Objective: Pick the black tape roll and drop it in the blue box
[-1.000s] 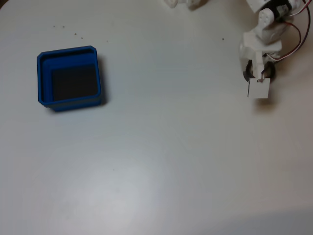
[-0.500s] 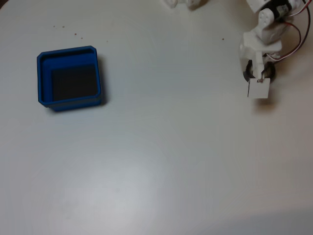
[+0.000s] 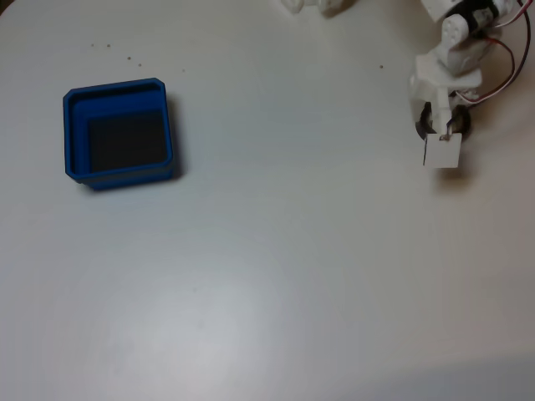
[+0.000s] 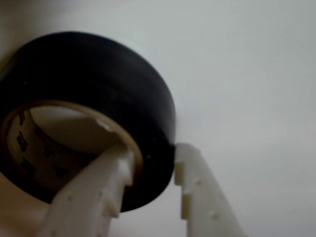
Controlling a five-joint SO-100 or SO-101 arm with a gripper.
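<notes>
Gripper (image 4: 153, 155) pinching black tape roll (image 4: 98, 84) wall, one finger inside core, arm bent down over table (image 3: 292, 251)

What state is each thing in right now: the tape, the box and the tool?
Tape roll: on the table, its wall pinched between the tool's fingers, one finger inside the core, one outside.
Blue box: open, upright, nothing inside, far across the table from the tape.
Tool: shut on the tape roll's wall.
</notes>
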